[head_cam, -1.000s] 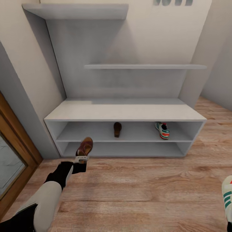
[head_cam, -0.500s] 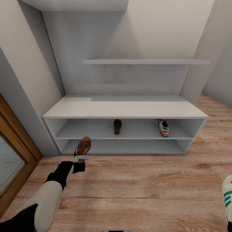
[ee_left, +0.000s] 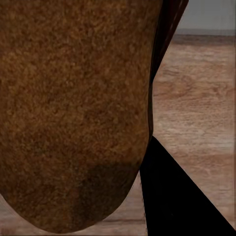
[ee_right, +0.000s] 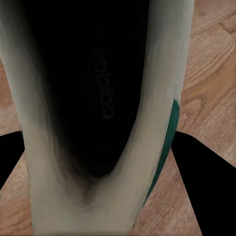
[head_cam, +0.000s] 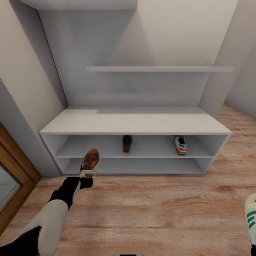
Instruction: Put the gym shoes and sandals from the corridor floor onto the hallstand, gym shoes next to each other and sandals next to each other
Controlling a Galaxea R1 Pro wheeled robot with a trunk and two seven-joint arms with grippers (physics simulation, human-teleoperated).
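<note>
A: Where does the held sandal (head_cam: 90, 159) sit against the rack (head_cam: 135, 122)?

B: In the head view the left gripper (head_cam: 87, 174) holds it up in front of the rack's left half, at about the front edge of the lower tier. Its toe points up and toward the shelves. The left wrist view shows its brown sole (ee_left: 73, 108) close up, with floor (ee_left: 196, 103) beyond.

A: Clenched on it?

B: I judge so; the sandal stands off the floor at the gripper's tip, though the fingers themselves are hard to make out.

A: And its mate?

B: The other sandal (head_cam: 127, 143) lies on the upper tier near the middle, long axis running front to back. So the target spot lies ahead of the gripper, up and to the right. The left arm is plainly the nearer one.

A: The gym shoes?

B: One gym shoe (head_cam: 179, 144) is on the same tier toward the right end, also front to back. The second gym shoe (head_cam: 251, 217) shows at the right edge of the head view, above the floor. The right wrist view looks straight into its dark opening (ee_right: 93, 88), with a black finger (ee_right: 206, 177) on either side, so I take the right gripper to be gripping it.

A: Next move?

B: Likely carry the sandal right and up, keeping its long axis parallel to its mate, and set it beside it.
</note>
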